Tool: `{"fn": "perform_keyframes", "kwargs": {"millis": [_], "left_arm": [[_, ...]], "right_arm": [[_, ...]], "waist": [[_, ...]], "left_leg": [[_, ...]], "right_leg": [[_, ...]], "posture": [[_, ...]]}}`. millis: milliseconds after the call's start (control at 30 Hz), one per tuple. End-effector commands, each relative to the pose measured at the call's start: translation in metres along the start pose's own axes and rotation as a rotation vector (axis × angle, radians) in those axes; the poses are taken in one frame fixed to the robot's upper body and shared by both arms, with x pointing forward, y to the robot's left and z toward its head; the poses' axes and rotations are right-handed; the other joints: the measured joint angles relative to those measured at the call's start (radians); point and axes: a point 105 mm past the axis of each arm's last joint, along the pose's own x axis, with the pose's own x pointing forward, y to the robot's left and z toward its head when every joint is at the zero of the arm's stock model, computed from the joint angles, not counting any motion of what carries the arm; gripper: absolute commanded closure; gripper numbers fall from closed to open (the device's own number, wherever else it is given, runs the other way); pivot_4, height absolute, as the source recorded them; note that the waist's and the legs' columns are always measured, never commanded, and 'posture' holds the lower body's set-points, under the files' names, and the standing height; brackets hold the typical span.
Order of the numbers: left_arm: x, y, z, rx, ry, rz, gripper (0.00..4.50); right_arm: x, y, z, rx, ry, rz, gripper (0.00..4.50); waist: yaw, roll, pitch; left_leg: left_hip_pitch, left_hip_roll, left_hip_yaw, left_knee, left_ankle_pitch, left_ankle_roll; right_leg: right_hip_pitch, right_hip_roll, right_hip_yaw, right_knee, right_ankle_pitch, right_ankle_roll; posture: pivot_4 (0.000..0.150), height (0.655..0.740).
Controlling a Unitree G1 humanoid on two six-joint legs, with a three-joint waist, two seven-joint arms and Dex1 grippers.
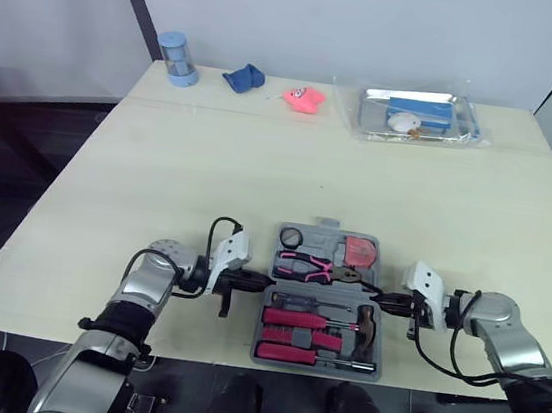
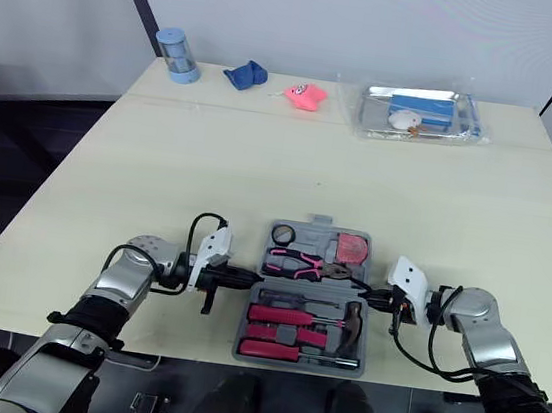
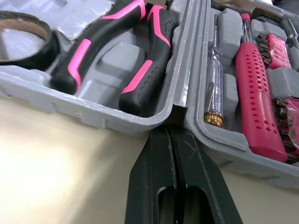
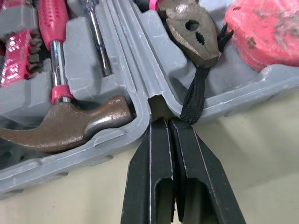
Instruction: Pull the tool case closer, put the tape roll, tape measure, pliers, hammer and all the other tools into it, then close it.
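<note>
As tool case (image 1: 324,239) lies open, hinge crosswise, left gripper (image 1: 267,282), right gripper (image 1: 376,299) closed at hinge.

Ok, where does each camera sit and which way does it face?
Head eyes: on the head, looking forward and down at the open tool case; both arms show.
Left wrist: along the left gripper, at the case's hinge; pliers beyond.
Right wrist: along the right gripper, at the hinge's other end; hammer beside.
Shared: both wrist views see the pliers.

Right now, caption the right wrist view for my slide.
Shut right tool at the hinge notch of the open tool case, hammer on one side, pliers on the other.
</note>
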Motion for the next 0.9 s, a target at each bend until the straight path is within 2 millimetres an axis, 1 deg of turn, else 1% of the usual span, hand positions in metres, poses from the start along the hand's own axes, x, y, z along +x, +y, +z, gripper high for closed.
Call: {"fn": "perform_keyframes", "kwargs": {"millis": [33, 133, 233, 333, 367, 400, 500, 533, 567, 600, 633, 767, 800, 900], "left_arm": [[-0.024, 0.013, 0.020, 0.054, -0.085, 0.080, 4.50], [-0.030, 0.010, 0.027, 0.074, -0.112, 0.076, 4.50], [-0.031, -0.003, 0.038, 0.120, -0.126, 0.035, 4.50], [-0.026, -0.025, 0.054, 0.146, -0.171, -0.033, 4.50], [-0.023, -0.032, 0.057, 0.149, -0.176, -0.056, 4.50], [-0.019, -0.039, 0.058, 0.151, -0.173, -0.084, 4.50], [-0.007, -0.060, 0.057, 0.162, -0.147, -0.162, 4.50], [-0.003, -0.065, 0.055, 0.164, -0.139, -0.182, 4.50], [0.001, -0.069, 0.055, 0.162, -0.134, -0.198, 4.50], [0.004, -0.073, 0.054, 0.160, -0.129, -0.209, 4.50], [0.007, -0.075, 0.052, 0.161, -0.121, -0.217, 4.50], [0.027, -0.088, 0.036, 0.180, -0.039, -0.252, 4.50], [0.029, -0.089, 0.034, 0.182, -0.028, -0.250, 4.50], [0.036, -0.084, 0.021, 0.180, 0.040, -0.224, 4.50]], "right_arm": [[-0.021, -0.013, 0.017, 0.004, -0.069, -0.061, 4.43], [-0.031, -0.020, 0.022, 0.017, -0.088, -0.081, 4.43], [-0.040, -0.027, 0.026, 0.068, -0.100, -0.086, 4.43], [-0.044, -0.040, 0.029, 0.151, -0.113, -0.106, 3.07], [-0.044, -0.043, 0.031, 0.181, -0.119, -0.105, 2.90], [-0.043, -0.047, 0.033, 0.225, -0.129, -0.106, 2.20], [-0.036, -0.059, 0.034, 0.348, -0.138, -0.115, 1.14], [-0.034, -0.062, 0.032, 0.371, -0.121, -0.115, 0.70], [-0.032, -0.064, 0.030, 0.389, -0.107, -0.111, 0.18], [-0.029, -0.066, 0.029, 0.409, -0.099, -0.106, 0.08], [-0.027, -0.068, 0.029, 0.430, -0.097, -0.104, 0.08], [-0.015, -0.080, 0.026, 0.490, -0.042, -0.117, 0.08], [-0.013, -0.082, 0.024, 0.493, -0.030, -0.119, 0.08], [-0.005, -0.081, 0.025, 0.525, -0.018, -0.079, 0.08]], "waist": [[0.000, 0.000, 0.000], [0.001, 0.000, 0.000], [-0.002, 0.000, 0.000], [0.000, 0.000, 0.000], [0.000, 0.001, 0.001], [0.000, 0.001, 0.001], [-0.002, 0.001, 0.001], [-0.002, 0.001, 0.001], [-0.001, 0.001, 0.001], [0.000, 0.001, 0.001], [0.000, 0.001, 0.001], [0.000, 0.002, 0.001], [-0.001, 0.002, 0.001], [-0.002, 0.002, 0.001]], "left_leg": [[0.000, 0.000, 0.000, 0.000, 0.000, 0.000], [0.000, 0.000, 0.000, 0.000, 0.000, 0.000], [0.000, 0.000, 0.000, 0.000, 0.000, 0.000], [0.000, 0.000, 0.000, 0.000, 0.000, 0.000], [0.000, 0.000, 0.000, 0.000, 0.000, 0.000], [0.000, 0.000, 0.001, 0.000, 0.000, 0.000], [0.000, 0.000, 0.001, 0.000, 0.000, 0.000], [0.000, 0.000, 0.001, 0.000, 0.000, 0.000], [0.000, 0.000, 0.001, 0.000, 0.000, 0.000], [0.000, 0.000, 0.001, 0.000, 0.000, 0.000], [0.000, 0.000, 0.001, -0.001, 0.000, 0.000], [0.000, 0.000, 0.001, -0.001, 0.000, 0.000], [0.000, 0.000, 0.001, -0.001, 0.000, 0.000], [0.000, 0.000, 0.001, -0.001, 0.000, 0.000]], "right_leg": [[0.000, 0.000, 0.000, 0.000, 0.000, 0.000], [0.000, 0.000, 0.000, 0.000, 0.000, 0.000], [0.000, 0.000, 0.000, 0.000, 0.000, 0.000], [0.000, 0.000, 0.000, 0.000, 0.000, 0.000], [0.000, 0.000, 0.000, 0.000, 0.000, 0.000], [0.000, 0.000, 0.000, 0.000, 0.000, 0.000], [0.000, 0.000, 0.001, 0.000, 0.000, 0.000], [0.000, 0.000, 0.001, 0.000, 0.000, 0.000], [0.000, 0.000, 0.001, 0.000, 0.000, 0.000], [0.000, 0.000, 0.001, 0.000, 0.000, 0.000], [0.000, 0.000, 0.001, 0.000, 0.000, 0.000], [0.000, 0.000, 0.001, -0.001, 0.000, 0.000], [0.000, 0.000, 0.001, -0.001, 0.000, 0.000], [0.000, 0.000, 0.001, -0.001, 0.000, 0.000]], "posture": [[0.150, 0.7400], [0.150, 0.7400], [0.150, 0.7400], [0.150, 0.7400], [0.150, 0.7400], [0.150, 0.7400], [0.150, 0.7400], [0.150, 0.7400], [0.150, 0.7400], [0.150, 0.7400], [0.150, 0.7400], [0.150, 0.7400], [0.150, 0.7400], [0.150, 0.7400]]}}
